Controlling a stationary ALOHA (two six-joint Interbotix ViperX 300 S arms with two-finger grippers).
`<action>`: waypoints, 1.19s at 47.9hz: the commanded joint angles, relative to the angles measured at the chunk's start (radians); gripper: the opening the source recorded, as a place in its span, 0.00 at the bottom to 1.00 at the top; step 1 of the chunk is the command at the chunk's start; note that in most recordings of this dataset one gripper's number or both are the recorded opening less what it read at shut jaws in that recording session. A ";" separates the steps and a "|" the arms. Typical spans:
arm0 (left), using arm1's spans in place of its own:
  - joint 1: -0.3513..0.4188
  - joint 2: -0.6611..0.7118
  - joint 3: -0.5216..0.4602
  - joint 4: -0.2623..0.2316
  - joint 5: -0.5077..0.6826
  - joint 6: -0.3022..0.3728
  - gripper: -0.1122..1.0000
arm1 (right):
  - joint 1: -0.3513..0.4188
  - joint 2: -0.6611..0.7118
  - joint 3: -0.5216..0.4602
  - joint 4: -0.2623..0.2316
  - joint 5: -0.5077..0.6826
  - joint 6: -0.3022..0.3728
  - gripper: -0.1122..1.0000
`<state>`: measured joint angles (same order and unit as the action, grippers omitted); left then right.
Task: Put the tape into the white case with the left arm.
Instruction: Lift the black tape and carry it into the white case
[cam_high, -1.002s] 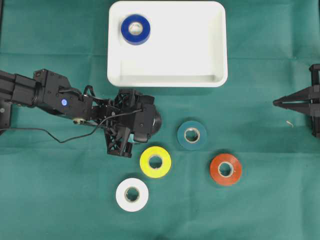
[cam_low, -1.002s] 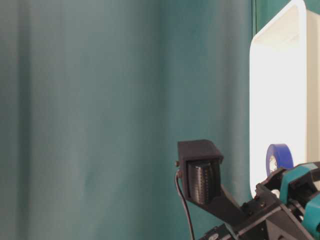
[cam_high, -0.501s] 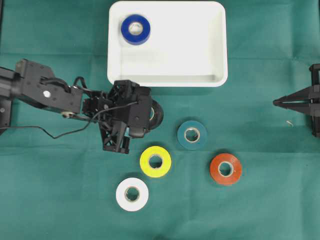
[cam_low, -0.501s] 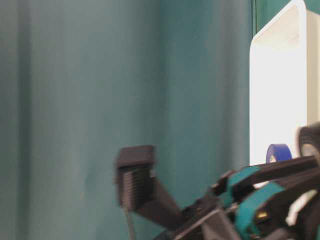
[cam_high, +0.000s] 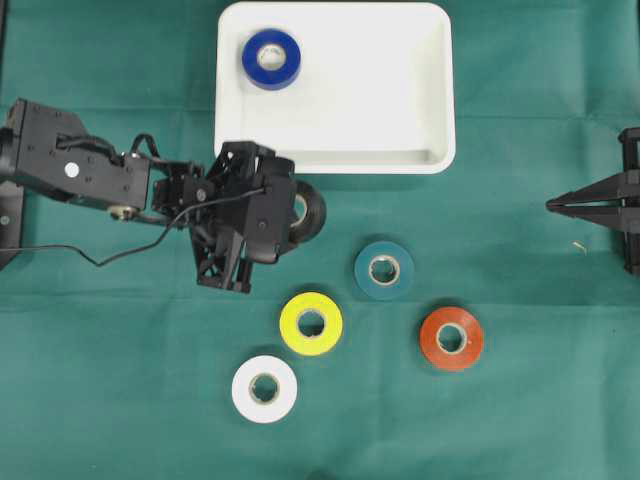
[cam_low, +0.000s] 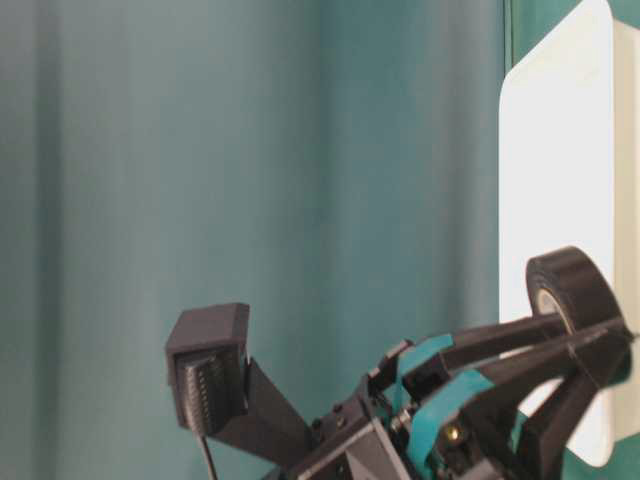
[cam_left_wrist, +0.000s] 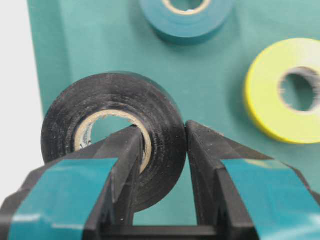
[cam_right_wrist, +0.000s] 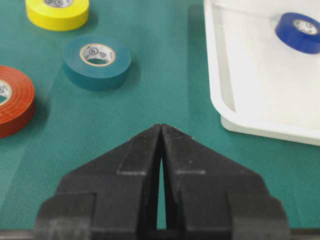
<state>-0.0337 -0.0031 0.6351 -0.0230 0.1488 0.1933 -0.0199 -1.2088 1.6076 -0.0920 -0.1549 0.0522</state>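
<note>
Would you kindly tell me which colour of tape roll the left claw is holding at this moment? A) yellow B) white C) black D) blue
C: the left wrist view shows the left claw shut on the black tape roll, one finger through its core and one outside, while the yellow roll and white roll lie on the cloth and the blue roll sits in the white case.

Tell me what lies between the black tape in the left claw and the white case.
Nothing but a narrow strip of green cloth. The overhead view shows the black tape, held in the left claw, just short of the white case rim.
</note>
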 joint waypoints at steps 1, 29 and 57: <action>0.031 0.003 -0.038 0.002 -0.017 0.028 0.33 | -0.002 0.006 -0.011 0.000 -0.006 0.000 0.02; 0.270 0.181 -0.209 0.002 -0.020 0.238 0.33 | -0.002 0.006 -0.011 0.000 -0.008 0.000 0.02; 0.387 0.229 -0.253 0.002 -0.081 0.241 0.33 | -0.002 0.006 -0.009 0.000 -0.008 0.000 0.02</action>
<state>0.3405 0.2408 0.4065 -0.0230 0.0813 0.4326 -0.0199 -1.2088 1.6076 -0.0920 -0.1549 0.0522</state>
